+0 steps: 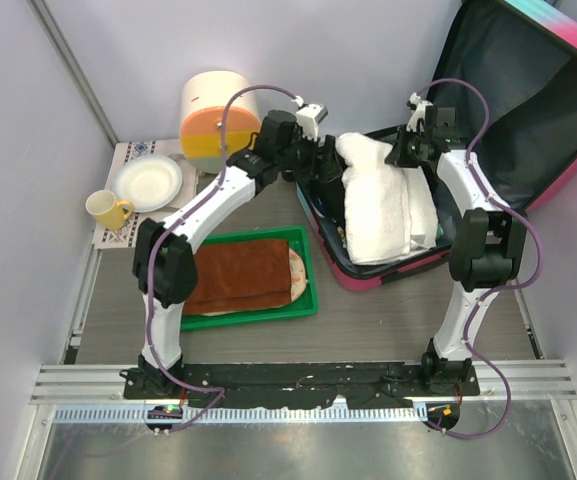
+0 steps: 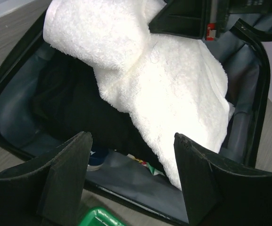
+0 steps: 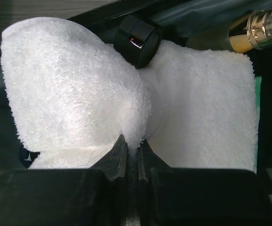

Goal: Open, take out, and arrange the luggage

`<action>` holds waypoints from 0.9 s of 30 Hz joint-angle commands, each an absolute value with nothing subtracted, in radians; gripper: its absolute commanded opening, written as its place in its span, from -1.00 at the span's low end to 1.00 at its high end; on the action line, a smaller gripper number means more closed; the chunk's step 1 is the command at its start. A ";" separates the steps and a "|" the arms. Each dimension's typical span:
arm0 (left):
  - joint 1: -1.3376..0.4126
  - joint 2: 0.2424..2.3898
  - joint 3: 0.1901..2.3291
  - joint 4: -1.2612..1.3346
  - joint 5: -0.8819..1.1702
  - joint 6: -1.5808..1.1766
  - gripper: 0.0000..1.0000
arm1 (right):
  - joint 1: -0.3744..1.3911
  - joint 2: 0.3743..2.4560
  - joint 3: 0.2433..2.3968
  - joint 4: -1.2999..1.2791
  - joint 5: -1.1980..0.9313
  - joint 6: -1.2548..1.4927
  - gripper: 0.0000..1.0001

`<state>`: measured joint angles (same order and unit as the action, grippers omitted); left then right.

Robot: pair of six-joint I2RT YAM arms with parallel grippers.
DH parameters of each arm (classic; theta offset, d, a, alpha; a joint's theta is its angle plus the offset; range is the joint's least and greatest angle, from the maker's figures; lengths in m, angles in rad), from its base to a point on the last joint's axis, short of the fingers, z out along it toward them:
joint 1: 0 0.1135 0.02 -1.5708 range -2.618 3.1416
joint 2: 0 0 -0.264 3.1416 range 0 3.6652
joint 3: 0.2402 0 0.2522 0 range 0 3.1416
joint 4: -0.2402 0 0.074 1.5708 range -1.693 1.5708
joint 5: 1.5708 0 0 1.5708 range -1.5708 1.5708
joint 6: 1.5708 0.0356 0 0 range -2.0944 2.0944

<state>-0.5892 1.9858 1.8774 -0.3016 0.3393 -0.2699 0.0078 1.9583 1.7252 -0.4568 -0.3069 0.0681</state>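
The luggage (image 1: 368,275), a pink hard-shell suitcase, lies open at the right, its dark-lined lid (image 1: 508,110) leaning up against the back corner. A white towel (image 1: 373,205) lies folded on top of the contents of the base. My right gripper (image 1: 400,152) is shut on a fold of the towel, which bunches up between its tips in the right wrist view (image 3: 133,146). My left gripper (image 1: 326,170) is open and empty over the suitcase's left edge; in its wrist view (image 2: 132,160) the towel (image 2: 150,70) lies just ahead, over dark clothing and grey lining (image 2: 13,108).
A green tray (image 1: 253,318) holding a brown cloth (image 1: 243,272) lies left of the suitcase. A round cream-and-orange box (image 1: 216,115), a white plate (image 1: 148,182) and a yellow mug (image 1: 108,209) stand at the back left. Walls close in on both sides.
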 commanded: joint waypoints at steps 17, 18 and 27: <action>-0.594 2.393 2.269 -0.175 0.293 -0.357 0.57 | -0.120 1.986 1.769 -0.445 -0.273 0.029 0.52; -0.594 2.404 2.281 -0.175 0.298 -0.359 0.58 | -0.126 1.996 1.781 -0.446 -0.281 0.035 0.53; -0.594 2.491 2.379 -0.135 0.285 -0.364 0.59 | -0.152 2.115 1.884 -0.408 -0.382 0.149 0.56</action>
